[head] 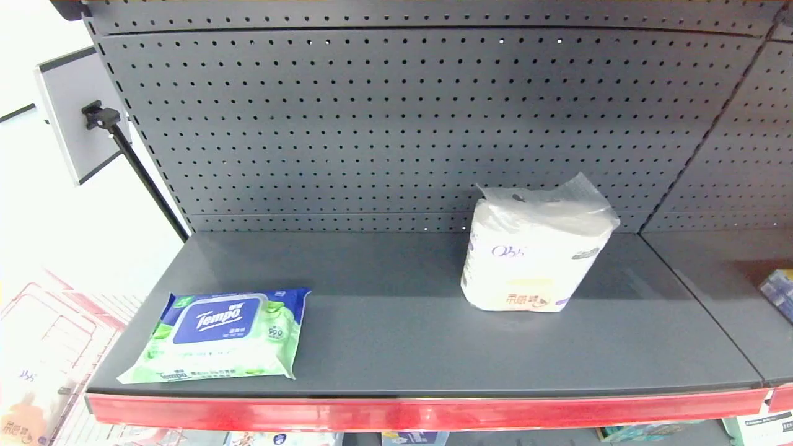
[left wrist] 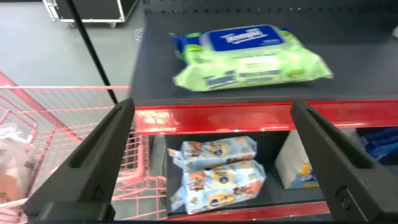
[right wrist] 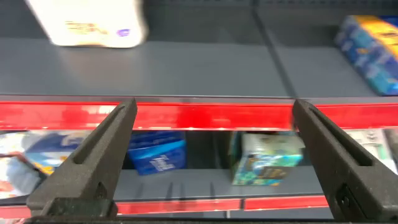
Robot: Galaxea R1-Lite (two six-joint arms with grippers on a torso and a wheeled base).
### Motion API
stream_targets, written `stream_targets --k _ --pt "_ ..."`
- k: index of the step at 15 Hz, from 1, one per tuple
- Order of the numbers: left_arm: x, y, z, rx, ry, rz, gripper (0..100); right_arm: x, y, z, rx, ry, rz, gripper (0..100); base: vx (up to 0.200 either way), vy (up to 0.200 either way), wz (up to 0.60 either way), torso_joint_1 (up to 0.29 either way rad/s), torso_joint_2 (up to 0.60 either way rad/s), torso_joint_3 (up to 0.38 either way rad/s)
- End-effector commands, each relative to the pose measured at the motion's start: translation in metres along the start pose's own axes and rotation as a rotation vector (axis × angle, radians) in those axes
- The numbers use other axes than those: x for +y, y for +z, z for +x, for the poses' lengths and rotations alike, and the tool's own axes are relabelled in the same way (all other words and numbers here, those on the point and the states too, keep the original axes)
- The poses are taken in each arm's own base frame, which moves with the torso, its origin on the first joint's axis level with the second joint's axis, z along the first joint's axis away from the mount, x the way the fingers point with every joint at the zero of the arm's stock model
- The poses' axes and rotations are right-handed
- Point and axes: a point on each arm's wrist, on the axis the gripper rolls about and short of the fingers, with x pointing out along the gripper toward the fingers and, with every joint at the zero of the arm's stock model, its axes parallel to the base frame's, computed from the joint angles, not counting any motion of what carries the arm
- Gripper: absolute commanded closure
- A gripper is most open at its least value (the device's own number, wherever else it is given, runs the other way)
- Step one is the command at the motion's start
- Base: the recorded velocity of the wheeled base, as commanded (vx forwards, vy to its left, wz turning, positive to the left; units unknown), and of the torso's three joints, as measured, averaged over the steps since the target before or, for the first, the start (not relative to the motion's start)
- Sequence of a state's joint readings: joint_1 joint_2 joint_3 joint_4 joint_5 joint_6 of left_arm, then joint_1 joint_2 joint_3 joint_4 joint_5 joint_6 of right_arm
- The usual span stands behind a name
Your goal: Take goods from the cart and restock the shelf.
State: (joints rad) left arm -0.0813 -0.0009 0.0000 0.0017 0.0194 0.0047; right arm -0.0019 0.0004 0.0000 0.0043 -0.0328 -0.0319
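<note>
Right, head view first. The shelf [head: 396, 322] carries two goods behind its red strip [head: 427, 412]. A green pack of wipes [head: 217, 334] lies flat just behind the strip, towards its left end. A wrapped tissue pack [head: 533, 254] stands upright well behind it, right of the middle. The pink cart [head: 37, 347] sits below and beyond the strip's left end, with some goods faintly showing inside.

Over to the left wrist view. The left gripper [left wrist: 211, 109] hangs in front of the strip with its jaws wide apart and nothing between them. The wipes lie just above the strip, and the cart's wire rim [left wrist: 56, 90] is off past its end. Snack bags [left wrist: 217, 171] sit under the strip on the lower level.

Now the right wrist view. The right gripper [right wrist: 214, 106] is also spread and empty, facing the strip. The tissue pack is behind the strip, and blue packets [right wrist: 370, 50] lie farther along.

I'd say we're between items, with both hands free. The next move looks like a turn to the cart, a reach down over the rim, and a firm grip on a soft pack.
</note>
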Motion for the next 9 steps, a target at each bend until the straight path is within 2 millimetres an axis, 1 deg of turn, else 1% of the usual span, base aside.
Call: stream_targets --k 1,9 --pt "0.0000 0.0000 0.0001 0.001 0.001 0.000 0 0.0000 0.0000 0.0001 0.001 0.001 0.000 0 0.000 0.200 0.00 0.002 0.00 0.002" --pt "0.0000 0.0000 0.0001 0.001 0.001 0.000 0 0.0000 0.0000 0.0001 0.001 0.001 -0.002 0 0.000 0.200 0.00 0.002 0.00 0.002"
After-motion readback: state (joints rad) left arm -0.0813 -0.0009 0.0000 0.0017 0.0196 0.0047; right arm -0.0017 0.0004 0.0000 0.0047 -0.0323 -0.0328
